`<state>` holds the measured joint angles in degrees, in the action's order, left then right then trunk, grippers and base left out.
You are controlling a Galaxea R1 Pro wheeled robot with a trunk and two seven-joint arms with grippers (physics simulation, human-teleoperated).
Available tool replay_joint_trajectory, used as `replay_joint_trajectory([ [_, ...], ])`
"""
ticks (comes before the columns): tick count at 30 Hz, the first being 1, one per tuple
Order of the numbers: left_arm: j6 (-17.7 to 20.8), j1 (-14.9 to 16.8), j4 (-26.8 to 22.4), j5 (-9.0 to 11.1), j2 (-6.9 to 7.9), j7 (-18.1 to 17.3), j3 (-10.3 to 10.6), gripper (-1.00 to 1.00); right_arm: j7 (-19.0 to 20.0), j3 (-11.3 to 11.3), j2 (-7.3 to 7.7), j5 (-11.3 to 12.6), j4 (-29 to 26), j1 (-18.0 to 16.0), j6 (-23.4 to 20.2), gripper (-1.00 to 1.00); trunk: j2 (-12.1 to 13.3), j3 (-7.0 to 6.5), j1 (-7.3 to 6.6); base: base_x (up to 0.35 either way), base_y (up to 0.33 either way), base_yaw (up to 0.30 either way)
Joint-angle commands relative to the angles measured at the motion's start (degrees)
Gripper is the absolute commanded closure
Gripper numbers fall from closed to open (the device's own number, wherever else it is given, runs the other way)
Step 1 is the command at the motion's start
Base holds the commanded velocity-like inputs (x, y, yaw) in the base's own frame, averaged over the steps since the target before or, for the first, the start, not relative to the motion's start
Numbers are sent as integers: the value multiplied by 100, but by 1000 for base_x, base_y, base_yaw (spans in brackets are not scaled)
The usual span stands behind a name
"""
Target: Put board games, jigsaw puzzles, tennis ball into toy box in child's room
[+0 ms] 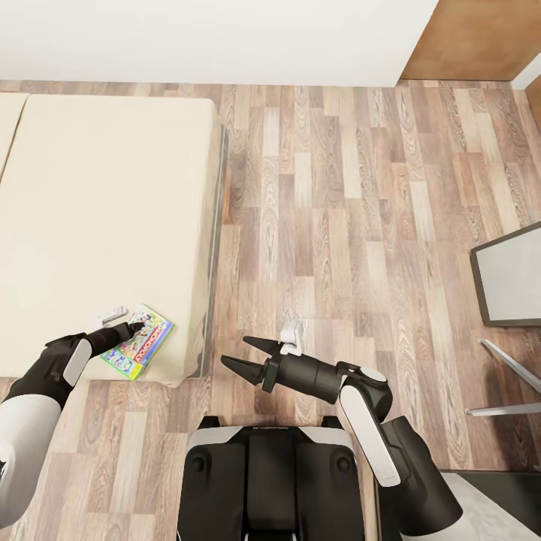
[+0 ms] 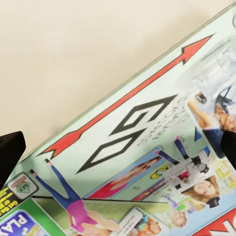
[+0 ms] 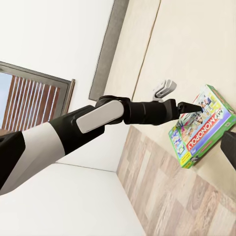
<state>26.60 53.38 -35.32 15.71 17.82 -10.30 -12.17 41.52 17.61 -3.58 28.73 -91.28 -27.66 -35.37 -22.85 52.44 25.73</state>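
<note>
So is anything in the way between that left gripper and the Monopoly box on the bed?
Nothing visible. The left gripper is already at the Monopoly box, which lies near the corner of the bed with bare mattress around it.

Board game glossy printed card; bed matt cloth; floor wood.

Left gripper poised over a board game near the bed's front right corner; right gripper, jaws apart, above the floor.
</note>
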Motion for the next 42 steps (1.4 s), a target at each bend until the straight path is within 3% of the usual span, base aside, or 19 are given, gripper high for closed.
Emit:
replay_joint_trajectory([
  [1,47,-3,397,55,-6,-34,-13,-100,-4,-3,-2,36,-2,-2,-41,-100,-6,6,5,0,-5,0],
  [15,13,-3,114,51,17,15,-19,-100,-4,-3,-2,36,-3,-2,-40,-100,-6,6,5,0,-1,0],
  [19,7,-3,67,54,99,18,-35,-100,-4,-3,-2,36,-3,-2,-40,-100,-6,6,5,0,0,0],
  [29,-10,-3,-144,49,238,7,-451,-100,-4,-3,-2,36,3,-2,-40,-100,-6,6,5,0,0,0],
  [36,-27,-3,-263,47,385,-30,-491,-100,-5,-3,-2,36,5,-2,-40,-100,-6,6,5,0,0,0],
  [42,-5,-3,-278,36,416,7,-492,-100,-9,-3,-2,36,5,-2,-33,-100,-6,6,5,0,0,0],
])
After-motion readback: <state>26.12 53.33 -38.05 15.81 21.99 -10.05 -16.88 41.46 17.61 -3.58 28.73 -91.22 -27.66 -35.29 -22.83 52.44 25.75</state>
